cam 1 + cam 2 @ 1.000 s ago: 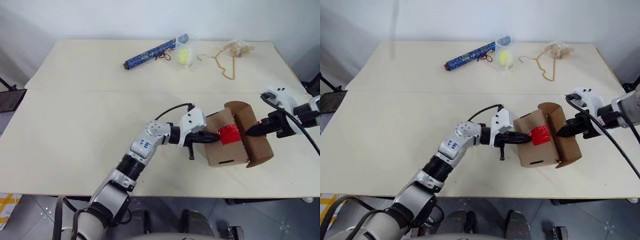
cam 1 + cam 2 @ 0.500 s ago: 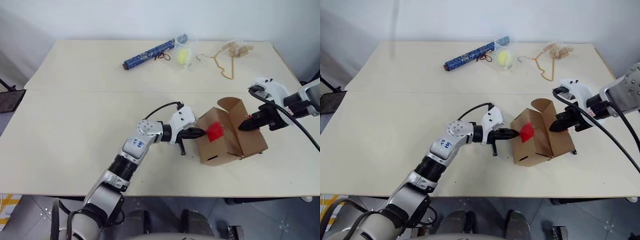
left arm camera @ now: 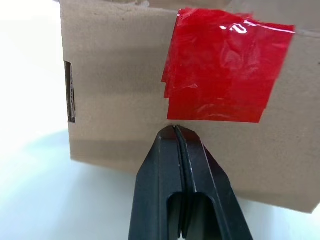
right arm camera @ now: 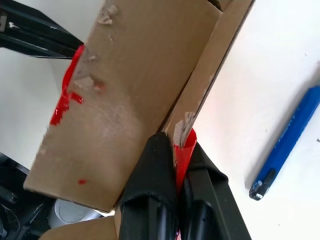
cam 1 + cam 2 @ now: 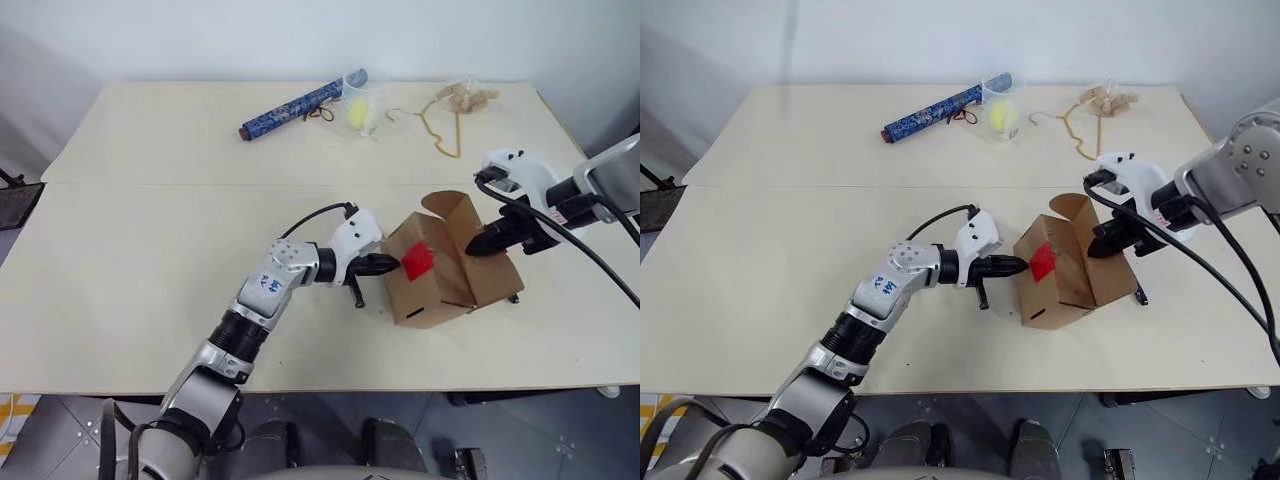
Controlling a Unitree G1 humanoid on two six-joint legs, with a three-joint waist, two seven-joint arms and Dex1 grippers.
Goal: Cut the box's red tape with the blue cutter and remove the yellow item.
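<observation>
Head views. Small brown cardboard box (image 5: 440, 262) with flaps: on the cream table (image 5: 150, 250), toward 4 o'clock of the tabletop, tipped, one flap raised. Bright red square tape patch (image 5: 417, 261): on the box face turned to the left arm. Left gripper (image 5: 392, 264): fingers closed together, empty, tips pressed against that face at the tape's 9 o'clock edge, probably bracing the box. Right gripper (image 5: 478, 249): pinched onto a flap at the box's 3 o'clock side, apparently pulling it open. Dark-blue patterned roll (image 5: 302, 102), clear cup with a yellow-green ball (image 5: 360, 113), wire hanger (image 5: 432, 128): along the far edge near 12 o'clock, well apart from the work.

Left wrist view. Closed black fingers (image 3: 172, 170) meet the cardboard just below the red patch; narrow slot cutout (image 3: 70, 99) on the same face.

Right wrist view. Black fingers (image 4: 155, 175) clamp the flap's edge with a curl of red tape between them. Slim blue pen-like cutter (image 4: 287, 142): lying loose on the table just beside the box, unheld.

Yellow plush item: not visible; presumably inside the box.
</observation>
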